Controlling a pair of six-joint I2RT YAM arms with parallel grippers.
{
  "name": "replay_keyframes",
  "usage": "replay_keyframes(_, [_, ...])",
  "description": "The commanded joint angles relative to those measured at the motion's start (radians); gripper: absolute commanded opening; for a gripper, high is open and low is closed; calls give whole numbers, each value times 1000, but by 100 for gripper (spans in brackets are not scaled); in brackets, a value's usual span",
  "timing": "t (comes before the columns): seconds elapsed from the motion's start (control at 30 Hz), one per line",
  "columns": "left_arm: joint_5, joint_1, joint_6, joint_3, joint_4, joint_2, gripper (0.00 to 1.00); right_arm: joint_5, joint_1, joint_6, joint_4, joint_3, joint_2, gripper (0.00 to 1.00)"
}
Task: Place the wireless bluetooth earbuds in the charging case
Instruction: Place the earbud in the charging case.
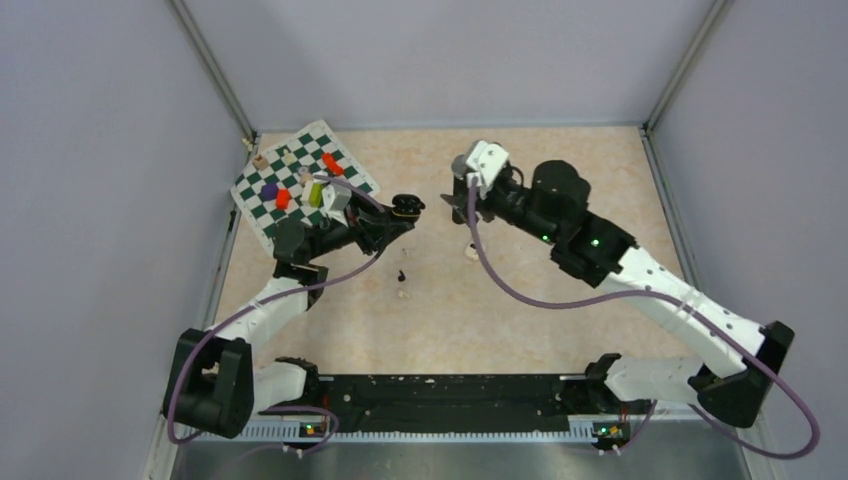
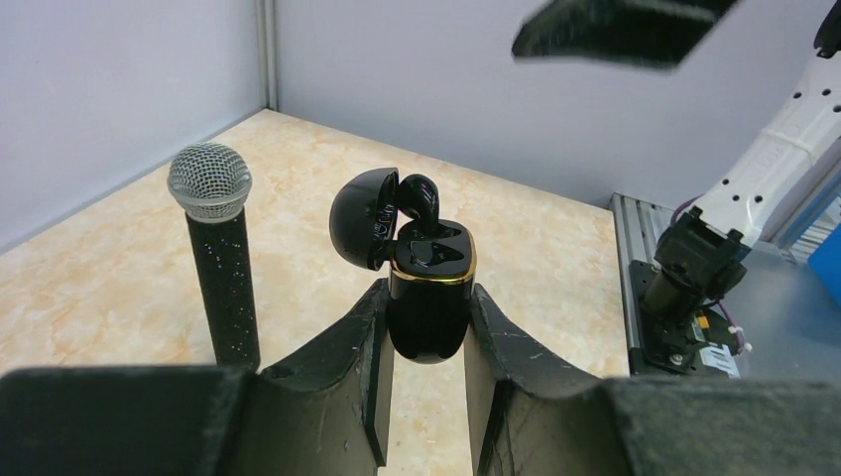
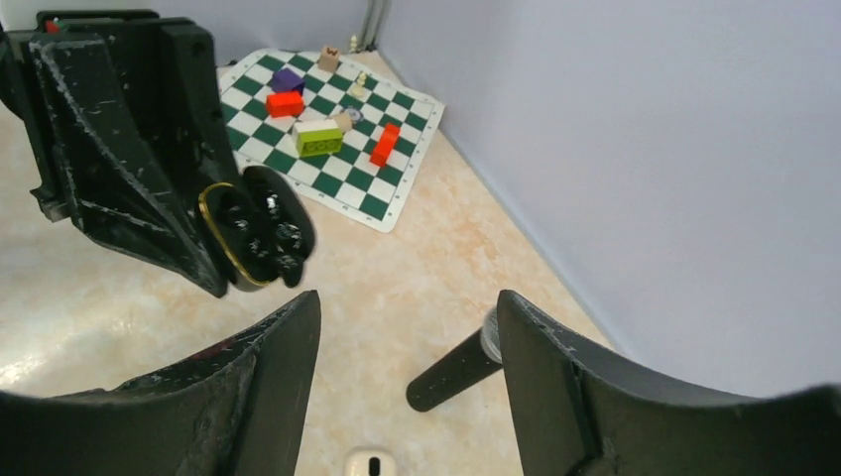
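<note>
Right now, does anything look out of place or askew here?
Yes. In the black charging case held by the left pincer, one black earbud sticks up beside the open lid instead of sitting flush in its slot, so it looks only partly seated.

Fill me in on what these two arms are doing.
The left gripper is clamped on an open black charging case, lid flipped back, with one black earbud poking up from it. The right gripper hangs open and empty, facing the case. A dark bud and a pale bud lie on the table.
</note>
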Motion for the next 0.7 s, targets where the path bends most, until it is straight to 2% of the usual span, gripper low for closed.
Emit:
replay_keyframes(0.0, [80,0,-7,-1,95,-35,0,-217,-82,81,-51,6,-92,67])
replay_keyframes(0.4, [249,-55,-14,-3,106,-49,0,-222,-120,109,72,-135,-44,71])
replay_keyframes(0.67, [278,-72,8,11,74,-36,0,-297,-121,101,76,-174,-43,71])
